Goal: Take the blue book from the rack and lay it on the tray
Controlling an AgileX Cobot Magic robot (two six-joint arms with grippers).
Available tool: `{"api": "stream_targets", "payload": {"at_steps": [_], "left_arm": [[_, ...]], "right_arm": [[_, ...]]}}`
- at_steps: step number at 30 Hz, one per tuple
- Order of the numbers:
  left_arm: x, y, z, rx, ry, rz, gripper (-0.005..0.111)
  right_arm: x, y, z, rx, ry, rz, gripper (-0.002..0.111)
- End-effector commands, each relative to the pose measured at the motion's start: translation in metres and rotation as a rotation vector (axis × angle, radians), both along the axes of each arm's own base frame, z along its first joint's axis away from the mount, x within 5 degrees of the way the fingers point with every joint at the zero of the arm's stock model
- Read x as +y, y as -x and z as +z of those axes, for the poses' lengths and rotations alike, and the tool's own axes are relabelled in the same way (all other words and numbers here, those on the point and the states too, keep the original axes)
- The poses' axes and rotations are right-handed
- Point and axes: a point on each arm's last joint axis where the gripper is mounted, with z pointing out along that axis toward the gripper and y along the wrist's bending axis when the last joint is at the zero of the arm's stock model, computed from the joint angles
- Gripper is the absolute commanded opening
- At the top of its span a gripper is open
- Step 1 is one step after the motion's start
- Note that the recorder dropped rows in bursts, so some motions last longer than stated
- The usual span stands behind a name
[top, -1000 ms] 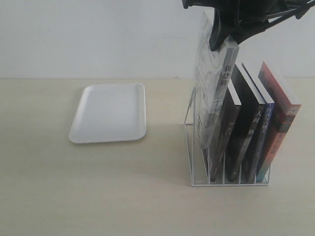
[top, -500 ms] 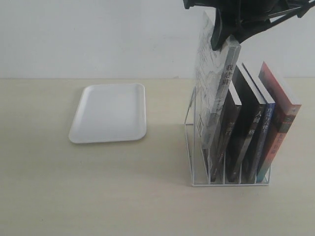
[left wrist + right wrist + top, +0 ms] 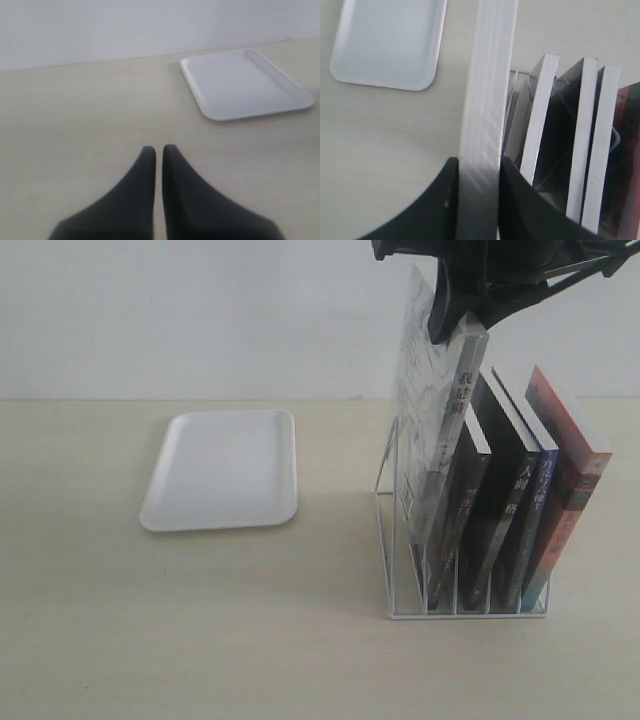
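Observation:
My right gripper (image 3: 455, 325) (image 3: 477, 162) is shut on the top edge of a grey-spined book with a pale cover (image 3: 440, 430) (image 3: 487, 90). This book is raised partly out of the leftmost slot of the white wire rack (image 3: 385, 490) and leans right. The blue book (image 3: 540, 495) stands in the rack beside the red-and-teal book (image 3: 575, 485); the right wrist view shows only its page edge (image 3: 606, 150). The white tray (image 3: 220, 470) (image 3: 245, 82) (image 3: 390, 40) lies bare to the left. My left gripper (image 3: 159, 149) is shut on nothing, over bare table.
Two black-spined books (image 3: 500, 500) stand between the raised book and the blue one. The pale wooden table (image 3: 200, 620) runs back to a white wall. The left arm is outside the exterior view.
The grey-spined book in my right gripper has shifted very slightly to the right. The tray, rack and other books have stayed put.

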Motion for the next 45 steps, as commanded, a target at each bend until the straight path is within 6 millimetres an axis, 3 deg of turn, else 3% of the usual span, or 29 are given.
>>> {"api": "stream_targets", "payload": {"at_steps": [1, 10, 28, 32, 37, 45], "left_arm": [[0.0, 0.0, 0.003, -0.022, -0.001, 0.001, 0.005], [0.0, 0.0, 0.003, -0.022, -0.001, 0.001, 0.005], [0.0, 0.0, 0.003, -0.022, -0.001, 0.001, 0.005], [0.0, 0.0, 0.003, -0.022, -0.001, 0.001, 0.005], [0.0, 0.0, 0.003, -0.022, -0.001, 0.001, 0.005], [0.0, 0.0, 0.003, -0.022, -0.001, 0.001, 0.005]], "right_arm": [[0.005, -0.012, -0.01, -0.008, 0.021, 0.001, 0.0], [0.016, -0.031, -0.044, 0.071, 0.07, 0.007, 0.0], [0.019, -0.042, -0.062, 0.105, 0.109, -0.009, 0.001], [0.019, -0.042, -0.062, 0.105, 0.109, -0.009, 0.016], [0.019, -0.042, -0.062, 0.105, 0.109, -0.009, 0.042], [0.016, -0.036, -0.049, 0.075, 0.092, -0.01, 0.043]]}}
